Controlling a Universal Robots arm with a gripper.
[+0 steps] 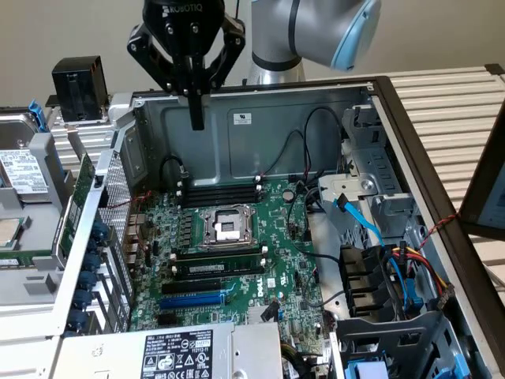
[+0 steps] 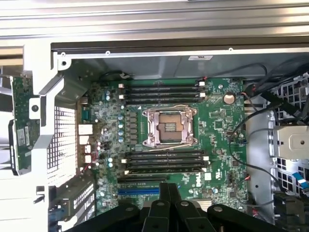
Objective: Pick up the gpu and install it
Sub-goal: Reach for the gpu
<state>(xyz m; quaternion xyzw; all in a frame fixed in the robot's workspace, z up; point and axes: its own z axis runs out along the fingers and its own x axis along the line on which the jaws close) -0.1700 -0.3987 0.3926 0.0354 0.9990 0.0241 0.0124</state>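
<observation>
The gpu (image 1: pixel 82 186) is a small green card standing on edge just outside the open computer case, against its perforated rear panel at the exterior view's left. In the wrist view the gpu (image 2: pixel 21 113) sits beside that same panel, a dark block on its lower part. My gripper (image 1: pixel 196 118) hangs high above the far side of the green motherboard (image 1: pixel 237 260), fingers pressed together and holding nothing. It is well apart from the card. The wrist view looks straight down on the motherboard (image 2: pixel 217 125), with my shut gripper (image 2: pixel 169 191) at the picture's bottom edge.
The case wall (image 1: pixel 260 118) rises behind the board. Cables and a drive cage (image 1: pixel 387 276) crowd the exterior view's right. A power supply (image 1: pixel 181 351) lies at the front. A black boxy part (image 1: pixel 79 87) and a hard drive (image 1: pixel 20 170) sit outside at the left.
</observation>
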